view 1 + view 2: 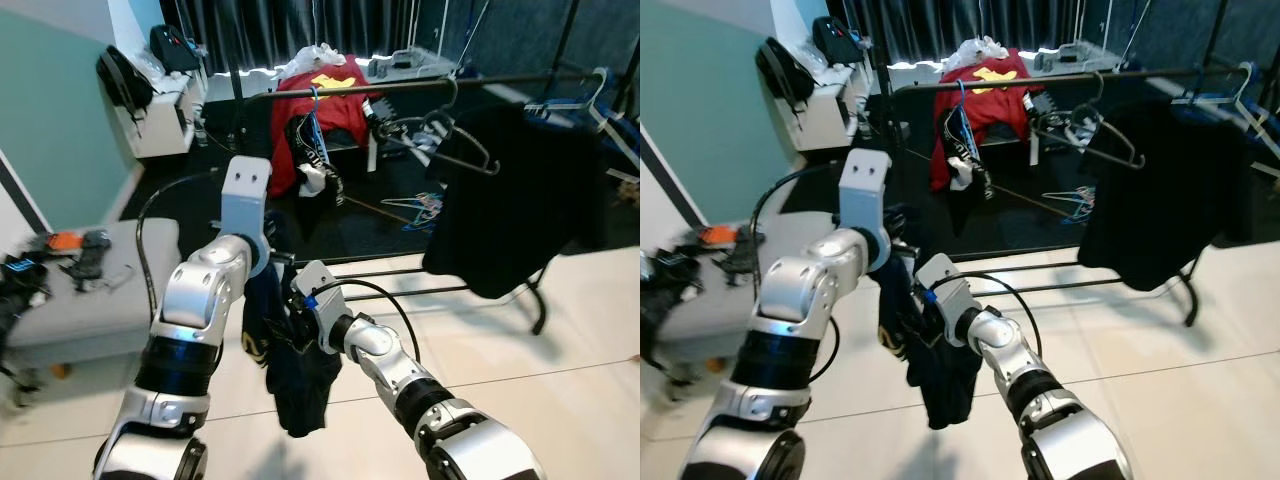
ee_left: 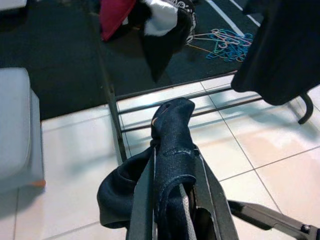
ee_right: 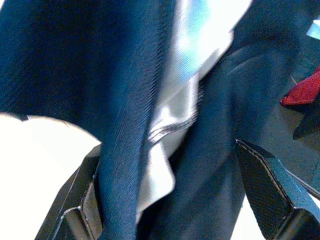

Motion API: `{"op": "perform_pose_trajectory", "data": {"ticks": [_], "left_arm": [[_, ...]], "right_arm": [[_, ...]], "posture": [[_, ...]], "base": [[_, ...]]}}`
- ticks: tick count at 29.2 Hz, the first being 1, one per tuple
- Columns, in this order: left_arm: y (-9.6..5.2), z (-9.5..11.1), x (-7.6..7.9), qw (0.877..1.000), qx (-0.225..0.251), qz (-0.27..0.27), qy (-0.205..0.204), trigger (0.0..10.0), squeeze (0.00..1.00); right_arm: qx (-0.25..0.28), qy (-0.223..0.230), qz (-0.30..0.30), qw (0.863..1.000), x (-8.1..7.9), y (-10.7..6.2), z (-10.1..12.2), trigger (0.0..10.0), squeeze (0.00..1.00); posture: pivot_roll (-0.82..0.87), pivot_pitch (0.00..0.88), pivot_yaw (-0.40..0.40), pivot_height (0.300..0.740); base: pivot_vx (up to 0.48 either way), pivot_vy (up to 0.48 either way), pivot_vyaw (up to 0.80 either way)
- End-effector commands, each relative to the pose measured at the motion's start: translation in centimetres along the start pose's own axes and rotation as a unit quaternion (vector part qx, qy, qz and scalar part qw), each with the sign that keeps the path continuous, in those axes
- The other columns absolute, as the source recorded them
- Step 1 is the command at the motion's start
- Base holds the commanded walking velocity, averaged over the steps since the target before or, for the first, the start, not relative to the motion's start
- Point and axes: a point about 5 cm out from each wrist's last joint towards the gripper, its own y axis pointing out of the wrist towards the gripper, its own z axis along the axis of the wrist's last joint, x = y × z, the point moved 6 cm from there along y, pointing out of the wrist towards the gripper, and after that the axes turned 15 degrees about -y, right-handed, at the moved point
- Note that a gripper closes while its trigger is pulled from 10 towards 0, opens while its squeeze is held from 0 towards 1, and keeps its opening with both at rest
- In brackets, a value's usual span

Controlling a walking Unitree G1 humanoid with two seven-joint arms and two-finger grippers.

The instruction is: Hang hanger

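A dark navy garment (image 1: 295, 370) hangs in front of me between both arms. My left gripper (image 2: 175, 150) is shut on its upper fold, the cloth bunched between the fingers. My right gripper (image 3: 167, 150) is pushed into the garment from the side, its fingers (image 3: 272, 192) spread open with navy cloth and a pale lining between them. Behind stands a black clothes rack (image 1: 400, 88). An empty dark hanger (image 1: 455, 140) hangs on its rail beside a black garment (image 1: 520, 200). A red garment lies behind a blue hanger (image 1: 318, 112) further left.
A grey ottoman (image 1: 80, 290) with small items stands at my left. Coloured hangers (image 1: 425, 210) lie on the dark carpet behind the rack. Pale hangers (image 1: 590, 105) hang at the rail's right end. A white cabinet (image 1: 160, 110) stands at the back left.
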Motion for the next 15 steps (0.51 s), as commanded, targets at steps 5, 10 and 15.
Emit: {"op": "perform_pose_trajectory", "data": {"ticks": [5, 10, 15], "left_arm": [[-1.1, 0.4, -0.5, 1.000, 0.013, 0.019, -0.010, 10.0, 0.00], [-1.9, 0.5, -1.3, 0.999, 0.008, 0.034, -0.012, 10.0, 0.00], [-1.8, 1.0, -1.1, 1.000, 0.010, 0.029, -0.005, 10.0, 0.00]], "right_arm": [[-0.006, 0.005, 0.035, 0.999, -1.4, 0.3, -0.2, 6.0, 0.00], [0.002, 0.024, 0.065, 0.998, -3.0, 0.5, 0.0, 0.0, 0.00], [0.009, 0.034, 0.074, 0.997, -3.5, 0.5, 0.0, 0.0, 0.00]], "posture": [[0.06, 0.069, -0.107, 0.740], [0.08, 0.093, -0.120, 0.740], [0.07, 0.088, -0.093, 0.740]], "base": [[0.000, 0.000, 0.00], [0.000, 0.000, 0.00], [0.000, 0.000, 0.00]]}}
